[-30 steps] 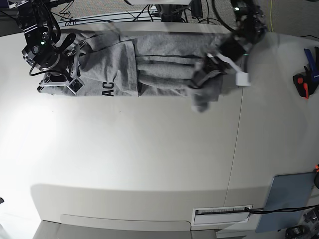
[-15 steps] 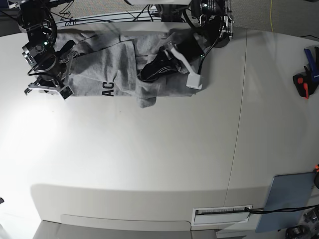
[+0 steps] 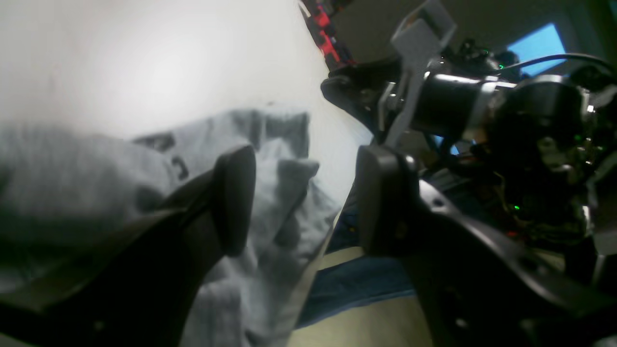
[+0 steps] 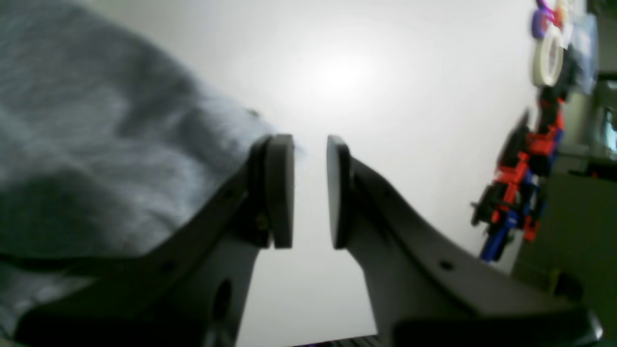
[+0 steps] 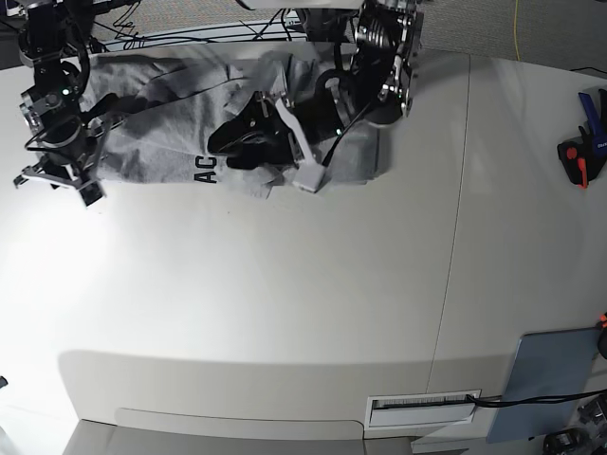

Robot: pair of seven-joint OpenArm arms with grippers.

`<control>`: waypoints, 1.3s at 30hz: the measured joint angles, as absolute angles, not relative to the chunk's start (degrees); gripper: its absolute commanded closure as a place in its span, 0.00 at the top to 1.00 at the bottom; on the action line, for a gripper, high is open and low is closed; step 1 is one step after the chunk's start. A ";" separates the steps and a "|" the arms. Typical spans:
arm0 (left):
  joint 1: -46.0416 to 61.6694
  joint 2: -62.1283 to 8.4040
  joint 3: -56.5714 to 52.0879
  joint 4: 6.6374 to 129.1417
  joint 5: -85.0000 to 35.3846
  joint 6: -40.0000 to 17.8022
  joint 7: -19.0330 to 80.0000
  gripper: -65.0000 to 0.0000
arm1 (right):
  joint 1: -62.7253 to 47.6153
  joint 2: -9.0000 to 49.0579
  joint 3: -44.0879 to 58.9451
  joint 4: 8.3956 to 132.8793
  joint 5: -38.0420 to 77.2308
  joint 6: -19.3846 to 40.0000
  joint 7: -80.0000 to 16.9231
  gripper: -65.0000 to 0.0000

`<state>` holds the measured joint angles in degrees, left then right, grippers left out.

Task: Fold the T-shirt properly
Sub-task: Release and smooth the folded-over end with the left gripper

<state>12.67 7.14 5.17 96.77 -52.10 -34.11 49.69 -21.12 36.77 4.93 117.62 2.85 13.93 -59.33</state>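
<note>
left gripper [image 3: 299, 202]: jaws apart over T-shirt [image 5: 171, 114], holding nothing
right gripper [image 4: 310, 193]: narrow gap, empty
tip: flatten fold before retreating

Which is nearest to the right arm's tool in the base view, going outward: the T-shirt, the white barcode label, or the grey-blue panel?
From the right tool:
1. T-shirt, just beside it at the table's far edge.
2. White barcode label, near edge, across the table.
3. Grey-blue panel, farthest, near corner on the left arm's side.
</note>
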 measured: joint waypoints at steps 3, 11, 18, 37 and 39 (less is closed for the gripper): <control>11.16 7.01 4.34 96.77 -52.10 -34.13 54.28 0.52 | -21.21 36.77 7.25 117.62 2.87 13.69 -59.31 0.19; 11.03 6.98 -2.98 96.77 -49.19 -34.15 61.06 0.52 | -23.49 36.62 14.50 117.64 2.83 12.82 -59.72 0.19; 14.26 4.56 -3.97 96.79 -42.46 -31.75 61.32 0.52 | -24.16 36.51 15.05 117.64 2.96 12.84 -59.51 0.19; 13.56 3.92 17.47 96.60 -32.62 -24.38 50.15 0.52 | -24.18 36.49 15.05 117.64 2.90 12.84 -59.59 0.19; 12.05 3.90 20.01 96.60 -32.71 -24.34 48.16 0.52 | -24.21 36.49 15.05 117.64 2.87 12.84 -59.72 0.19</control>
